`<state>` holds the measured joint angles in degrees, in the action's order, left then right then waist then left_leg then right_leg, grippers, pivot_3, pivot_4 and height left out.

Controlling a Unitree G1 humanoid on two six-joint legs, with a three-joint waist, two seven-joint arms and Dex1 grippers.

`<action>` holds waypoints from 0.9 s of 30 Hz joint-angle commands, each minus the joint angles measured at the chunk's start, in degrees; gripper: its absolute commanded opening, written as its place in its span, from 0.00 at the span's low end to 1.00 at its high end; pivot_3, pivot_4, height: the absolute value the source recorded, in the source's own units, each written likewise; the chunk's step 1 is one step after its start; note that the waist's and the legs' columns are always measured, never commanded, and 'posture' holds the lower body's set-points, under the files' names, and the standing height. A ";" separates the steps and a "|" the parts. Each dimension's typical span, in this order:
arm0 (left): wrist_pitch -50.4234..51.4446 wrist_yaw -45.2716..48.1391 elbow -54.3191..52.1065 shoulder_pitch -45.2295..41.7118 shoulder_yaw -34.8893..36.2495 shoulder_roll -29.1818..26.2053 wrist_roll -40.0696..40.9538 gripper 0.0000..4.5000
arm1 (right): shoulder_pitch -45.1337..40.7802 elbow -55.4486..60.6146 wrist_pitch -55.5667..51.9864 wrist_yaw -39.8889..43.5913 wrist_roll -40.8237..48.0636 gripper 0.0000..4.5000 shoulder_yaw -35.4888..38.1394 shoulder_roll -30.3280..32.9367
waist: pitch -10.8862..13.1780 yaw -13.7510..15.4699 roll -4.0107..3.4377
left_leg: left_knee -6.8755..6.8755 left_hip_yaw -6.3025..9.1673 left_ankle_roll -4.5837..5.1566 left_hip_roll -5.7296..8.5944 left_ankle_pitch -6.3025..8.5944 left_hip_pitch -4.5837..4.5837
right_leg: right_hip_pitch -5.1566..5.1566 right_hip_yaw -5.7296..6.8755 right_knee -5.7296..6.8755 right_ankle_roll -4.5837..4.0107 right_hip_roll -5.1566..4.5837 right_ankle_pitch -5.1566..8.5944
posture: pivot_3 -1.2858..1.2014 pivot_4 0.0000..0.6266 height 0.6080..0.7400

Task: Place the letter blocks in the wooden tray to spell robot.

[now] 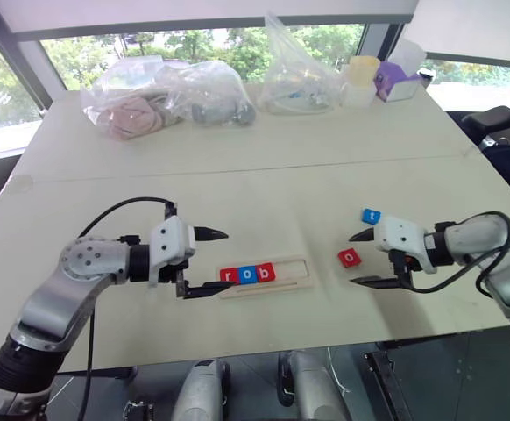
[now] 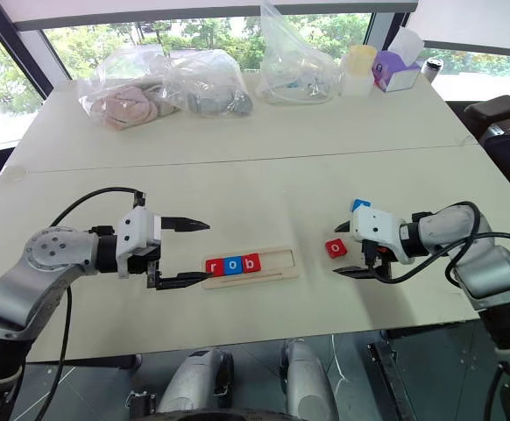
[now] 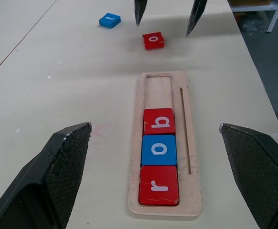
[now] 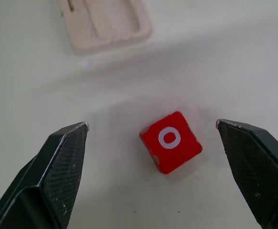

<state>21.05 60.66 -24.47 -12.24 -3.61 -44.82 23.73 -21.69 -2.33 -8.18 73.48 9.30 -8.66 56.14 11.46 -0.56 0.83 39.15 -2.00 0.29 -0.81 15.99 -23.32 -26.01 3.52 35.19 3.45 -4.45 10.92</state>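
Observation:
The wooden tray (image 1: 295, 270) lies near the table's front edge. At its left end sit three letter blocks: red r (image 3: 159, 185), blue o (image 3: 159, 149) and red b (image 3: 159, 121). The tray's right part is bare. My left gripper (image 1: 227, 260) is open at the tray's left end, one finger on each side, holding nothing. To the tray's right a loose red o block (image 4: 171, 141) lies flat on the table. It sits between the open fingers of my right gripper (image 1: 351, 260), touching neither. A blue t block (image 1: 371, 215) lies just behind it.
Clear plastic bags (image 1: 132, 101) with soft items, another bag (image 1: 299, 74), a yellow cup (image 1: 363, 74) and a purple tissue box (image 1: 400, 83) stand along the far edge. A seam (image 1: 237, 171) crosses the tabletop. The front edge runs just below the tray.

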 commanded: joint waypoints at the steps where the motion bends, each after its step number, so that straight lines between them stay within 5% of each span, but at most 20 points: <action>1: 0.42 -0.46 -2.66 0.70 1.58 -0.96 0.58 1.00 | -2.55 -3.99 4.47 1.83 -1.50 0.98 -0.61 -0.87 | 0.00 0.03 0.00 | 0.00 0.00 0.00 -0.01 0.00 0.00 | 0.00 0.00 0.00 0.01 0.00 -0.06 | 0.52 0.24 1.00; 27: 2.54 -2.12 -5.81 2.79 3.11 -2.29 1.36 1.00 | -12.86 -25.07 17.68 6.71 -8.87 0.98 -4.90 -6.95 | -0.01 -0.01 0.00 | 0.01 -0.06 -0.01 -0.03 0.00 0.91 | 0.85 -0.07 0.01 -0.08 -0.03 0.10 | 0.52 0.24 1.00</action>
<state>23.55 58.87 -28.31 -9.51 -2.44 -46.43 24.33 -33.83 -26.15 8.79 80.31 1.67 -13.22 49.29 11.45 -0.57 0.83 39.16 -2.06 0.28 -0.85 15.98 -22.40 -25.15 3.45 35.20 3.37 -4.48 11.02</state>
